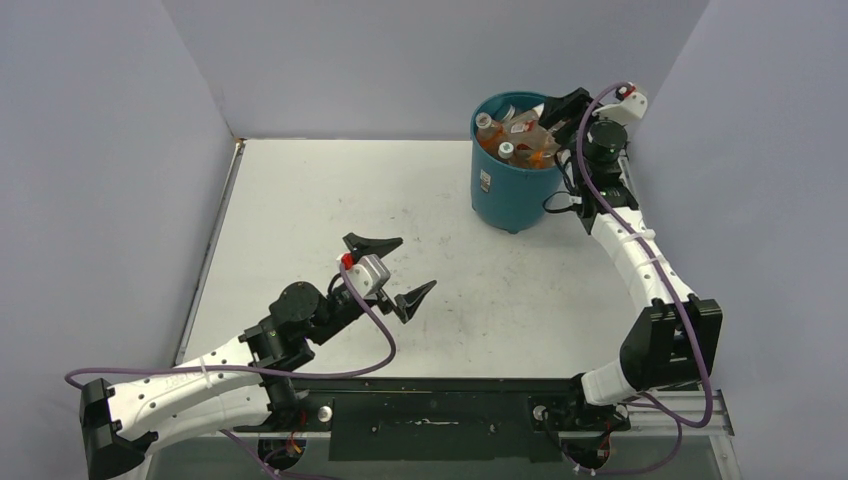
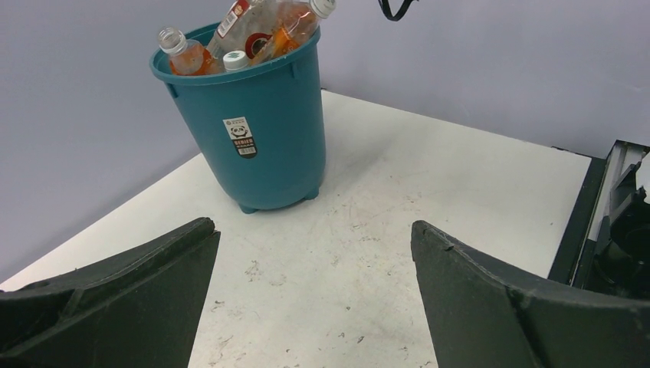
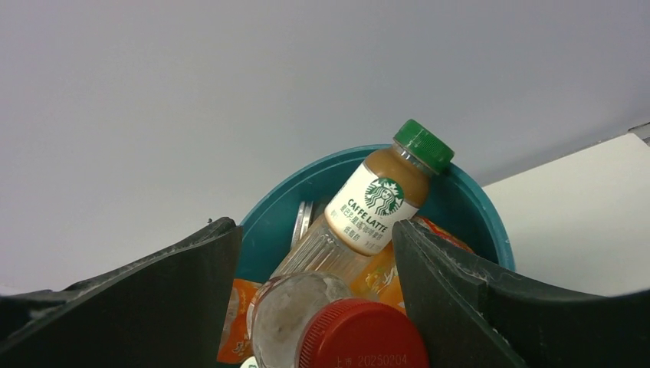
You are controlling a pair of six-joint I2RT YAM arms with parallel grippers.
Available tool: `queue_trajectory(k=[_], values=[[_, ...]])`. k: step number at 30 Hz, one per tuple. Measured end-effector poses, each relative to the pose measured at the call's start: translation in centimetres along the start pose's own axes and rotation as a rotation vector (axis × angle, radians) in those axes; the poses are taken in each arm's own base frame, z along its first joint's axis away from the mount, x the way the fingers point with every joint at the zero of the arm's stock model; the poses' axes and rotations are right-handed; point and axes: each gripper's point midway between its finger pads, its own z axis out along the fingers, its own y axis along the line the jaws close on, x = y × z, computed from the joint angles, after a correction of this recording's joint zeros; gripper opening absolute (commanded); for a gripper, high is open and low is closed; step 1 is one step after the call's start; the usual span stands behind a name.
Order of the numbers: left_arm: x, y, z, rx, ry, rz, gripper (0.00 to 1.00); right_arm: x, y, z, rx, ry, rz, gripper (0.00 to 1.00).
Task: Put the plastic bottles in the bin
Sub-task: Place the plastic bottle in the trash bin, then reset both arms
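Just under right tool (image 3: pixel 313 238), binned bottles (image 3: pixel 372 205)

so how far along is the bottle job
Nearly finished. Done: the bottles are heaped in the bin, and the overhead view shows none on the table. In hand: the right gripper hangs over the bin, jaws apart, a red-capped bottle beneath it. The left gripper is open and empty. Left: probably only drawing both grippers back.

The bin (image 2: pixel 283 161) is teal with a white sticker (image 2: pixel 242 136); one bottle (image 3: pixel 368 207) is green-capped, white-labelled, others seemingly orange-labelled.
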Motion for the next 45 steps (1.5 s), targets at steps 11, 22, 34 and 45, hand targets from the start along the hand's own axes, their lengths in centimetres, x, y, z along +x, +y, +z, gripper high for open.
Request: queue_trajectory(k=[11,22,34,45], values=[[0.4,-0.2,0.2,0.008,0.012,0.0,0.96,-1.5,-1.6,0.2,0.05,-0.004,-0.014,0.83],[0.7,-0.4,0.3,0.013,0.021,-0.002,0.96,-2.0,-2.0,0.7,0.062,-0.007,-0.014,0.85],[0.4,1.6,0.7,-0.136,0.086,-0.097,0.96,-9.4,2.5,-4.6,-0.047,-0.104,0.038,0.94],[0.2,6.5,-1.0,-0.474,0.171,-0.267,0.96,-9.3,5.0,-21.5,-0.337,-0.144,0.047,0.92]])
